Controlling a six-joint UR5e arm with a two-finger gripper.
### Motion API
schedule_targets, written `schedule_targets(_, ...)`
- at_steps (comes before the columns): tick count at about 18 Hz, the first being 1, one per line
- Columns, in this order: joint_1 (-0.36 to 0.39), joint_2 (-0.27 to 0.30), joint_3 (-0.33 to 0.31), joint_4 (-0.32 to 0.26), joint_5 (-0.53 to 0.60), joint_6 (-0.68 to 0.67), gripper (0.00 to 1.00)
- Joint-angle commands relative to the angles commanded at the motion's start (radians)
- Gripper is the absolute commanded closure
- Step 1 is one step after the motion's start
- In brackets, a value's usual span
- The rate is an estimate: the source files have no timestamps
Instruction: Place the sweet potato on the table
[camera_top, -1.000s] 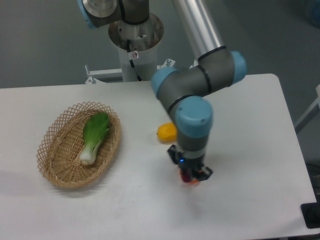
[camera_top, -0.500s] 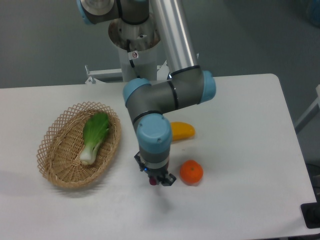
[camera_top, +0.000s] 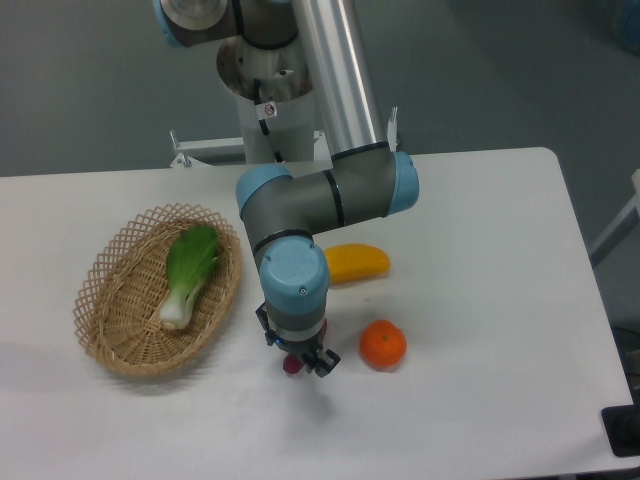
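Currently my gripper (camera_top: 300, 364) is pinching the sweet potato (camera_top: 292, 366) low over the counter (camera_top: 480, 300), beside 1 orange (camera_top: 382, 344).

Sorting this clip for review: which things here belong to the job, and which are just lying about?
Job:
- sweet potato, only a dark red tip showing under the hand
- hand
- table

Lying about:
- orange
- yellow fruit
- basket
- bok choy in the basket
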Motion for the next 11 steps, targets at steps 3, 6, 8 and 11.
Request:
schedule_targets(3, 0.006, 0.017, 0.005, 0.015, 0.003, 0.008, 0.0)
schedule_targets(6, 0.04, 0.032, 0.012, 0.017, 0.002, 0.009, 0.0)
schedule_targets(8, 0.06, 0.034, 0.028, 0.012, 0.002, 0.029, 0.0)
schedule_targets(11, 0.106, 0.034, 0.048, 0.009, 0.0, 0.08, 0.0)
